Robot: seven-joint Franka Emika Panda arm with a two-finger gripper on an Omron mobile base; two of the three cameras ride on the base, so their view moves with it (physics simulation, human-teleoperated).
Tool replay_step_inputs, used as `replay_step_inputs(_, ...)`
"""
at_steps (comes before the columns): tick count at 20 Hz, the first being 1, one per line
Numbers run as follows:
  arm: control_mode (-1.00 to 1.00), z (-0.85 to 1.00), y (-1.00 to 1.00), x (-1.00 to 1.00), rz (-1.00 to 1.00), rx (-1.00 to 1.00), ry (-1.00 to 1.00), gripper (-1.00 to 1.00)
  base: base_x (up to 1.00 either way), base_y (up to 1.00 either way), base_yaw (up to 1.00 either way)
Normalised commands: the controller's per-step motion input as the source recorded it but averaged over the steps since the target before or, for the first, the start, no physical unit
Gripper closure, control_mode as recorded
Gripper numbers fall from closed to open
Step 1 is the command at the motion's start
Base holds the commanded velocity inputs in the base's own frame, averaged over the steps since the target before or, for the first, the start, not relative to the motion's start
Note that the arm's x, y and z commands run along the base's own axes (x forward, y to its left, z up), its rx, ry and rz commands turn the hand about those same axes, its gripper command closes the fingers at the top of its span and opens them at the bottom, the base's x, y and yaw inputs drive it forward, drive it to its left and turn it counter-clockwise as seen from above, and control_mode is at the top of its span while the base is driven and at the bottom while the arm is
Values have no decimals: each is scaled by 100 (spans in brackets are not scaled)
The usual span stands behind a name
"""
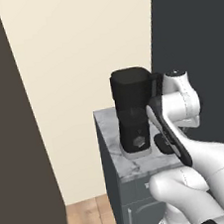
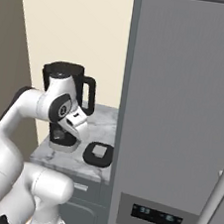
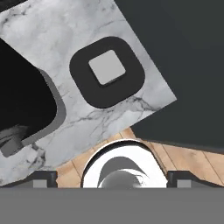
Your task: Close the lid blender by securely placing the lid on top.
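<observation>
The black blender [image 1: 132, 112] stands on the marble counter [image 1: 109, 129], its loop handle [image 2: 89, 96] facing right and its jar top bare. The lid [image 2: 98, 153], a flat black rounded square with a pale grey knob [image 3: 107, 66], lies flat on the counter to the right of the blender's grey foot [image 3: 57, 113]. My hand [image 2: 75, 123] hovers above the counter in front of the blender, left of the lid. In the hand view my gripper [image 3: 111, 178] is open, its fingertips [image 3: 43, 177] spread wide with nothing between them, and the lid [image 3: 107, 72] sits ahead of them.
A tall grey fridge [image 2: 183, 118] rises right beside the counter, close to the lid. A dark wall panel [image 1: 10, 122] stands at the left. The counter's front edge drops to the wooden floor [image 3: 183, 157], and a beige wall [image 1: 75, 49] is behind.
</observation>
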Motion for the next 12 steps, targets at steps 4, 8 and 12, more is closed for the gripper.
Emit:
replay_step_inputs(4, -100, -42, -32, 0, 23, -2, 0, -100, 0, 0, 0)
replay_step_inputs(8, -100, -33, -27, -2, 17, -3, -2, -100, 0, 0, 0)
replay_step_inputs(12, -100, -30, -21, 0, 13, 0, -3, -100, 0, 0, 0)
